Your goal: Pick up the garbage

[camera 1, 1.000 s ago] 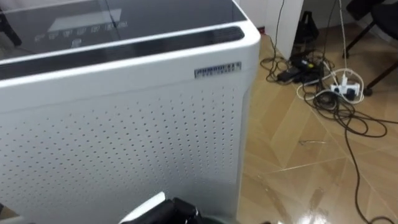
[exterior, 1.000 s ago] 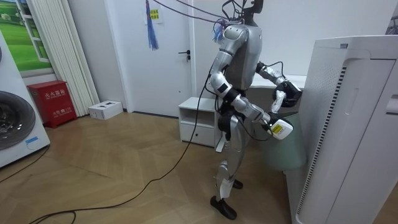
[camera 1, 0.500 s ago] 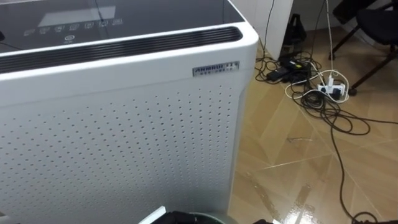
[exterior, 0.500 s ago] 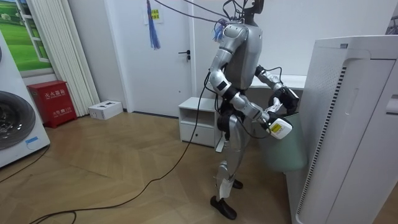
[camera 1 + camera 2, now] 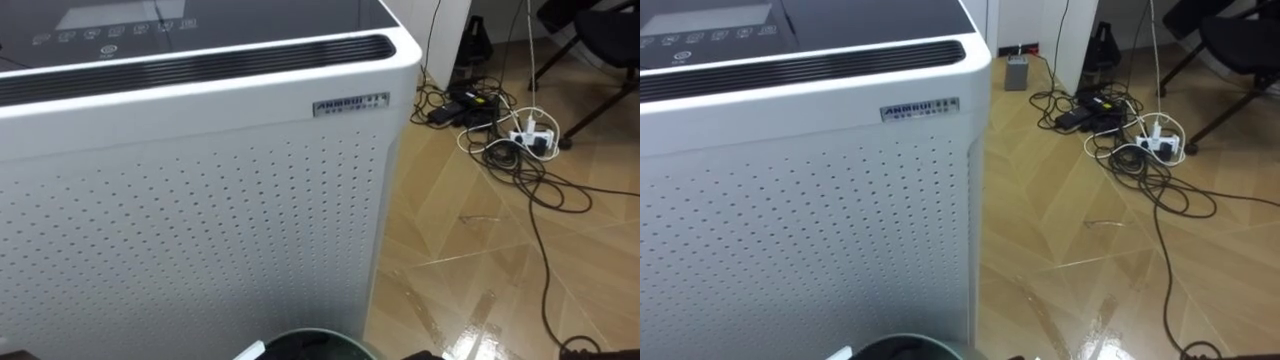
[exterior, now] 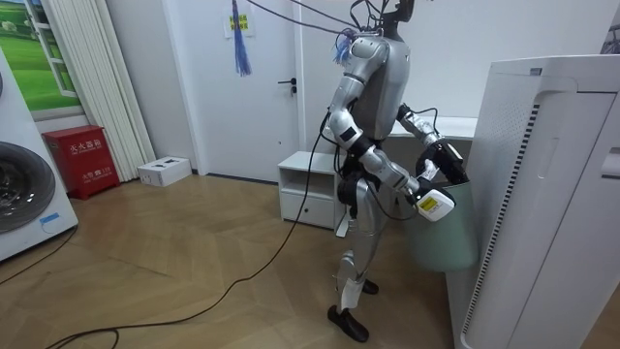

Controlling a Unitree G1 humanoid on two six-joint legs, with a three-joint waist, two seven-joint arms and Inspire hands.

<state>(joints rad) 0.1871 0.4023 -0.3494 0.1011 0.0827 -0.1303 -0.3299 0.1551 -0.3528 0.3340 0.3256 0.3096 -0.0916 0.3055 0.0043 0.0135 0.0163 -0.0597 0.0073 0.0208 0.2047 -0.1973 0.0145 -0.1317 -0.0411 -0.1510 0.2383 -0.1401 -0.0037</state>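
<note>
Both robot hands are out front at the bin [image 6: 450, 237], with the robot standing right up against it. Right robot hand [image 6: 420, 192] is closed round the bin's rim, holding the bin up. It's at the bin's top edge, on the side nearest the room camera. Left robot hand [image 6: 449, 167] is a bit higher, by the rim, can't tell how its fingers sit. In the head views the bin's dark rim pokes in at the bottom, just in front of a big white perforated purifier [image 5: 200, 200] with a dark top panel. Further off is the wood floor [image 5: 450, 230] with a tangle of cables [image 5: 520, 160] and a power strip [image 5: 530, 137]
</note>
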